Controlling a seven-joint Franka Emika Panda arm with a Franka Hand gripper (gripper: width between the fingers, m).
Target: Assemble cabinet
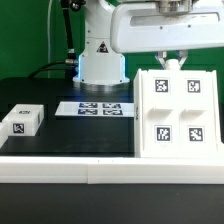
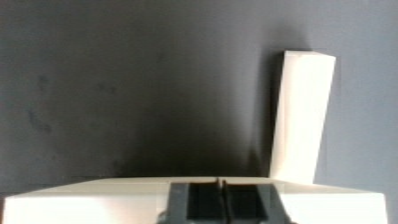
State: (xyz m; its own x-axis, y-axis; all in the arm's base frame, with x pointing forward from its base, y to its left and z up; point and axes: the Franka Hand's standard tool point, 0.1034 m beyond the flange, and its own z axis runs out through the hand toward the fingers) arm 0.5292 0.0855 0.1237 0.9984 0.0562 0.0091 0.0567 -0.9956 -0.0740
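Note:
The cabinet (image 1: 180, 116) is a large white boxy body at the exterior view's right, showing a face with several black-and-white tags. My gripper (image 1: 172, 61) is right above its top edge, fingertips at or touching that edge. In the wrist view the dark fingers (image 2: 196, 200) stand together with only a thin line between them, and nothing shows between them. The gripper (image 2: 219, 190) sits over a broad white surface of the cabinet (image 2: 89, 200). A long narrow white panel edge (image 2: 302, 120) runs away from it over the black table.
A small white tagged block (image 1: 22, 120) lies at the exterior view's left. The marker board (image 1: 97, 106) lies flat in front of the white robot base (image 1: 100, 62). The black table goes on in front of a white rail.

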